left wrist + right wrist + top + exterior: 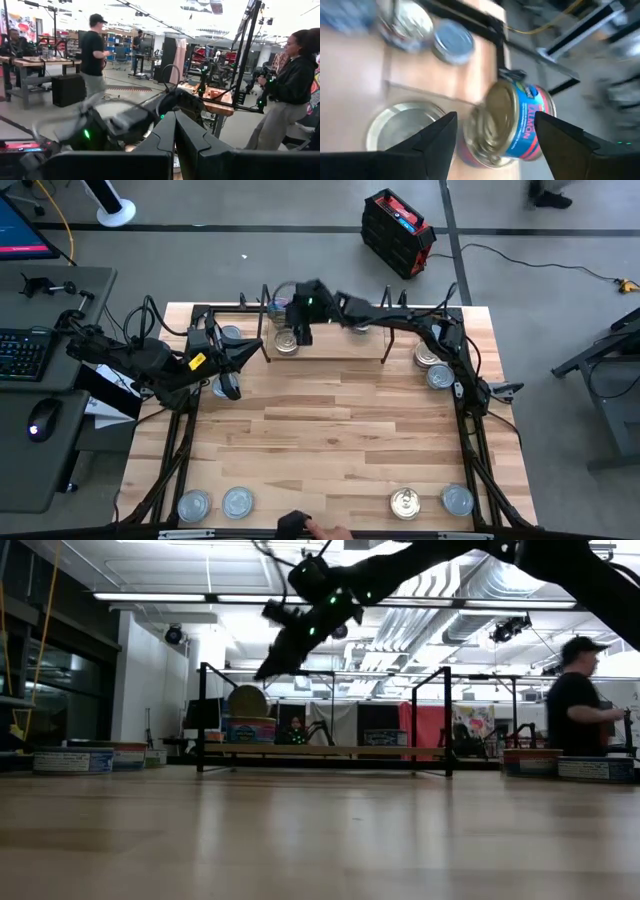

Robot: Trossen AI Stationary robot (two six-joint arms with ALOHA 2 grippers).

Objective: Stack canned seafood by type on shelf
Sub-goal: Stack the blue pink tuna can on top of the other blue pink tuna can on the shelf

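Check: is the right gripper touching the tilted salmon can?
Cannot tell. Right wrist view shows the salmon can beyond the right gripper's open fingertips; neither contact nor gap is plain.

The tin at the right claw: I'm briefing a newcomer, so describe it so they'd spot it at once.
In the high view, find the low wooden shelf at the table's top edge; the right claw hovers over its end nearer the left arm. The tin at that open claw is tipped up, gold lid showing, blue label reading SALMON, while the silver-lidded tin beside it lies flat.
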